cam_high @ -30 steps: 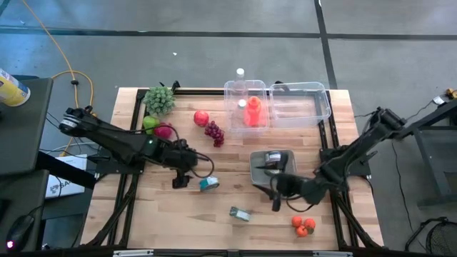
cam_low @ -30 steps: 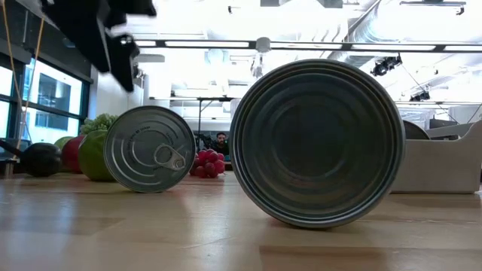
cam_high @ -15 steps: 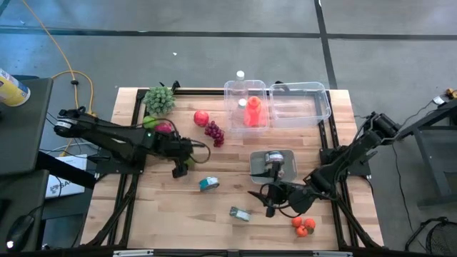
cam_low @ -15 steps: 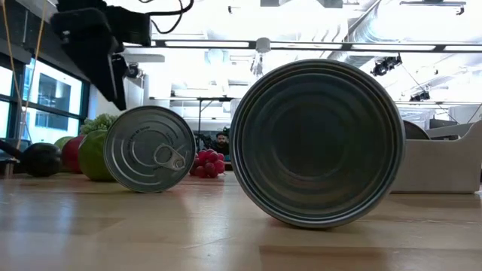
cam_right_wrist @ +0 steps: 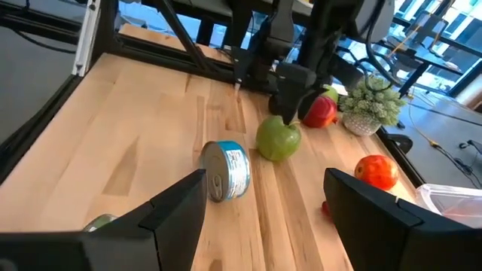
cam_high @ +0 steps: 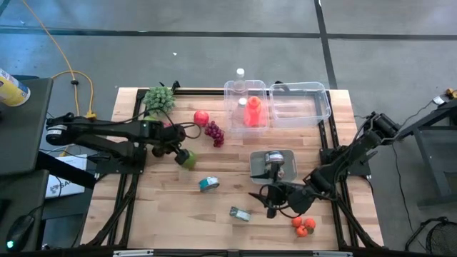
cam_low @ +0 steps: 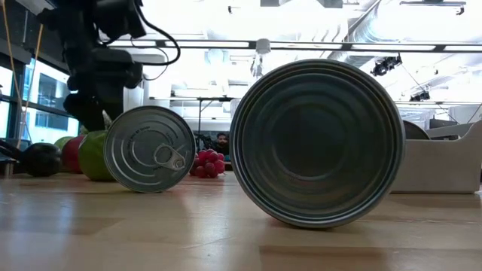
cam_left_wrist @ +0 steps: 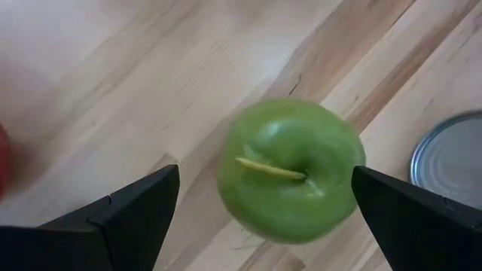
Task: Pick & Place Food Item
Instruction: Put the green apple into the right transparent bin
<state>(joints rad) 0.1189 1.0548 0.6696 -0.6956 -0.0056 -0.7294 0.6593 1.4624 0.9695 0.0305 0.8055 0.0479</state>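
Wooden table (cam_high: 235, 153) holds scattered food and cans. The main change is at the left arm. A second ago it was stretched down by the teal can (cam_high: 208, 184). It has since pulled back up the table, and the left gripper (cam_high: 178, 151) now sits just over the green apple (cam_high: 187, 158). The apple itself has not shifted in the low view, where it lies in the same spot behind the can. It was only covered by the arm from above before. The left wrist view shows the apple (cam_left_wrist: 290, 169) stem-up on the wood, framed between the two fingers. They are spread wide and not touching it, so nothing is gripped yet. The right gripper (cam_high: 270, 202) slid toward the near edge earlier in the second and has held there since. Its fingers are apart and empty, and it looks to be waiting. Judgement: the apple appears to be the chosen item, and the left arm is lined up for the pick. What remains is descent, closing and the carry. The place target can't be told from this.
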